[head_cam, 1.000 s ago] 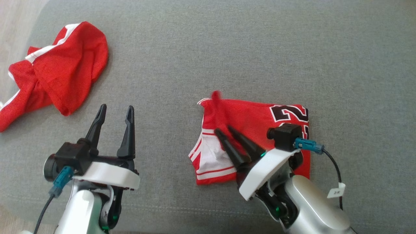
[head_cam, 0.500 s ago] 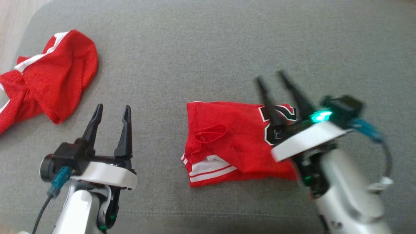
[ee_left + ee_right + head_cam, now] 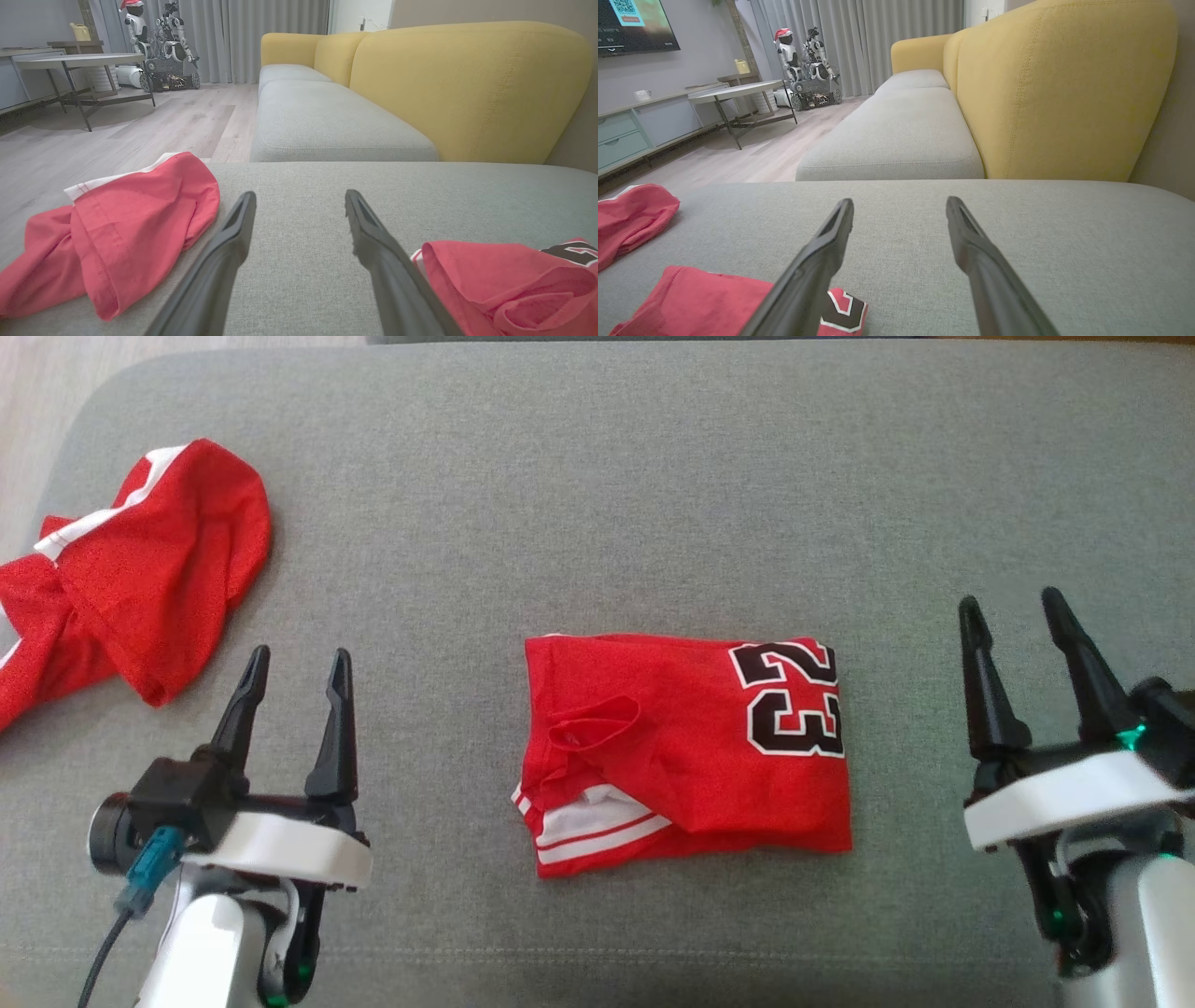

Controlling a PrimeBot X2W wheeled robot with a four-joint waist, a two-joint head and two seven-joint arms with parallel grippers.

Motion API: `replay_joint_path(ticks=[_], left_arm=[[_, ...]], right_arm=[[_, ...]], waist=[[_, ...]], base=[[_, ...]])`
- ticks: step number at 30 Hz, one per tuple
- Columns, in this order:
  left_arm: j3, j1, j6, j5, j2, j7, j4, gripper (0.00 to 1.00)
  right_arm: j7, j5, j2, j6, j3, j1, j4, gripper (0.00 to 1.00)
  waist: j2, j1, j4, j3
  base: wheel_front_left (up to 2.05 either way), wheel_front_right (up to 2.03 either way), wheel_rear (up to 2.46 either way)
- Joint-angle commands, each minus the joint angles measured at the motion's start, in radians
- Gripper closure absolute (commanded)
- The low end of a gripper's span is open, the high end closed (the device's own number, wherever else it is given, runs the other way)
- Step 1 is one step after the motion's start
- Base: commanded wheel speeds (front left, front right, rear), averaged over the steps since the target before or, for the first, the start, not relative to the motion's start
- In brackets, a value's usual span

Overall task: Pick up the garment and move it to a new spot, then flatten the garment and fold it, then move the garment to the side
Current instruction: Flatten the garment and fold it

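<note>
The garment, a red jersey with a black 23 and white trim, lies folded into a rough rectangle on the grey cushion. It also shows at the lower right of the left wrist view and the lower left of the right wrist view. My left gripper is open to the jersey's left, nothing between its fingers. My right gripper is open to the jersey's right, clear of it, with empty fingers.
A second red garment with white stripes lies crumpled at the cushion's left end, also in the left wrist view. Beyond are a yellow sofa back, another grey seat, wood floor, a table and another robot.
My right gripper let go of the jersey, opened, and swung off it to the right. The jersey now lies flat by itself. The camera shifted slightly; the left arm kept its pose.
</note>
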Motion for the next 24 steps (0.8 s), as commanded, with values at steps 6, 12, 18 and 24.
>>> replay_joint_path(ticks=[6, 12, 18, 24], left_arm=[[0.033, -0.017, 0.007, 0.006, 0.027, 0.003, -0.04, 0.0], [0.03, -0.016, 0.01, 0.003, 0.033, 0.007, -0.042, 0.0], [0.028, -0.014, 0.015, 0.001, 0.037, 0.01, -0.045, 0.0], [0.023, -0.018, 0.019, 0.0, 0.039, 0.014, -0.048, 0.0]], right_arm=[[0.029, -0.015, 0.009, -0.001, -0.013, 0.024, -0.095, 0.0], [0.036, -0.022, 0.015, -0.001, -0.017, 0.033, -0.108, 0.0], [0.037, -0.024, 0.017, -0.001, -0.015, 0.034, -0.109, 0.0], [0.036, -0.027, 0.02, -0.001, -0.001, 0.033, -0.111, 0.33]], waist=[[0.0, 0.0, 0.0, -0.004], [0.0, 0.0, -0.003, -0.007], [0.0, 0.0, -0.009, -0.007], [0.0, 0.0, -0.009, -0.002]], base=[[0.0, 0.0, 0.0], [0.0, 0.0, 0.0], [0.0, 0.0, 0.0], [0.0, 0.0, 0.0]])
